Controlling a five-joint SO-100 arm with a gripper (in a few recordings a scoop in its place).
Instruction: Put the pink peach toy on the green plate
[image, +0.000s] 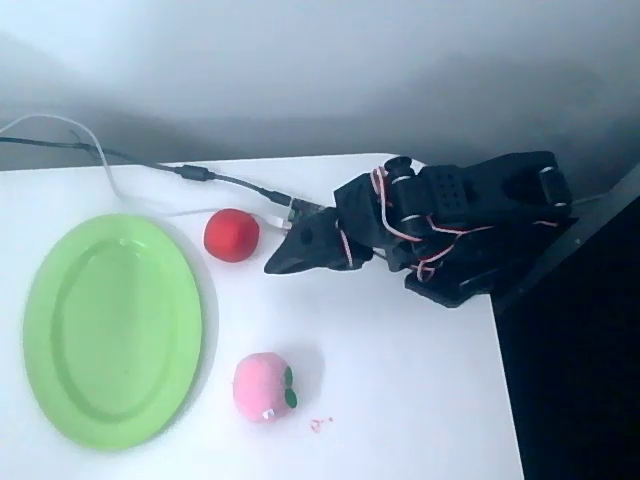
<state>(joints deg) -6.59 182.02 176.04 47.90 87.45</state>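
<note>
Claw (283, 262) near red ball (231, 235), apart from pink peach toy (264, 386).

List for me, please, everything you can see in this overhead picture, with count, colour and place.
green plate: one, light green, oval, left side of the table, nothing on it.
pink peach toy: one, pink with a dark green leaf, on the table just right of the plate's lower end.
red ball: one, solid red, on the table above the peach, near the plate's upper right rim.
cables: a black one and a white one, running in from the upper left to the arm.
table: one, white.
arm: one, black, folded at the table's right edge.
hand: one, black, pointing left just right of the red ball, touching nothing; jaws appear closed.
</note>
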